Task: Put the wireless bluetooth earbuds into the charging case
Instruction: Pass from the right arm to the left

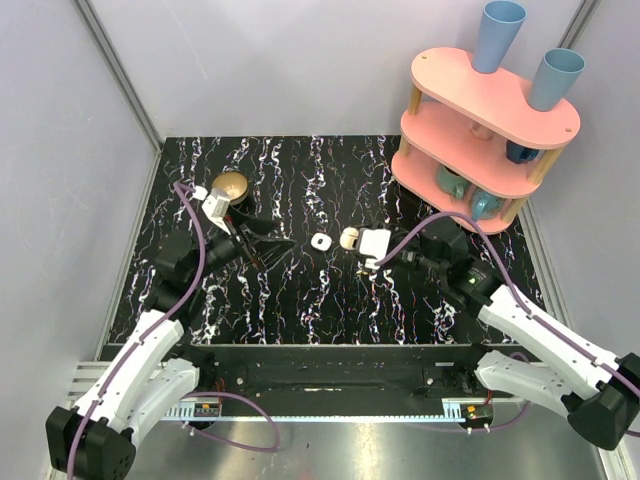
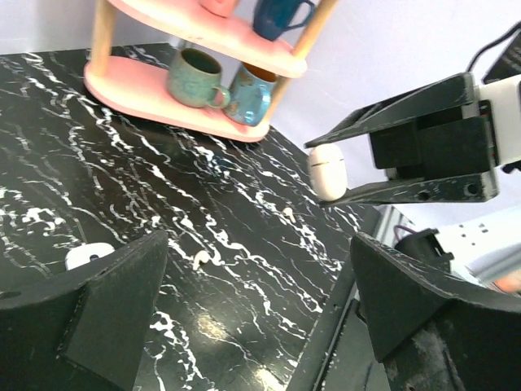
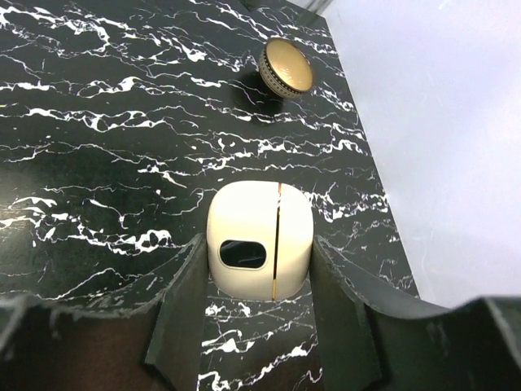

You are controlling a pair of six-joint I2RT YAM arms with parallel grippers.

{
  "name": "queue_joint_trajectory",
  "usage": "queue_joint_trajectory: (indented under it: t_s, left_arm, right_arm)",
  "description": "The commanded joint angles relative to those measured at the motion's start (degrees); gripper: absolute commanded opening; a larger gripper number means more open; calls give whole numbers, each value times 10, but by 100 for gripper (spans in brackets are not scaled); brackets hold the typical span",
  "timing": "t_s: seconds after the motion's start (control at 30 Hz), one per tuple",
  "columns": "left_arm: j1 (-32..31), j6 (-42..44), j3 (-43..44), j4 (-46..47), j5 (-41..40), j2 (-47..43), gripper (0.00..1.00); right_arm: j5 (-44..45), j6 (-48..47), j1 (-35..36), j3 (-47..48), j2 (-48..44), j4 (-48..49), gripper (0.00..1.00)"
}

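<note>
A cream charging case [image 3: 244, 220] with a gold seam and a dark oval window sits closed between the fingers of my right gripper [image 3: 258, 243], which is shut on its sides. From above, the same cream case [image 1: 349, 237] is held up above mid-table by the right gripper [image 1: 358, 244]. A second, white case [image 1: 320, 241] lies just left of it. My left gripper [image 1: 262, 243] hangs open and empty further left. In the left wrist view a tiny cream earbud [image 2: 200, 259] lies on the marble between the open left gripper's [image 2: 259, 244] fingers. Another earbud lies further off on the marble.
A pink three-tier shelf [image 1: 478, 150] with mugs and blue cups stands at the back right. A round gold-topped object [image 1: 230, 185] sits at the back left, beside the left arm. The table's near edge [image 2: 326, 326] runs under the left arm.
</note>
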Motion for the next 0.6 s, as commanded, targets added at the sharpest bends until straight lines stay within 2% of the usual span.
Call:
queue_joint_trajectory:
  t_s: [0.0, 0.3, 0.57]
  left_arm:
    - [-16, -15, 29, 46, 52, 15, 99]
    - [-83, -5, 66, 34, 51, 84, 98]
    - [-112, 13, 92, 5, 41, 135, 93]
  right_arm:
    - [53, -49, 38, 19, 17, 33, 0]
    - [122, -68, 100, 23, 54, 94, 0]
    - [152, -80, 122, 27, 74, 127, 0]
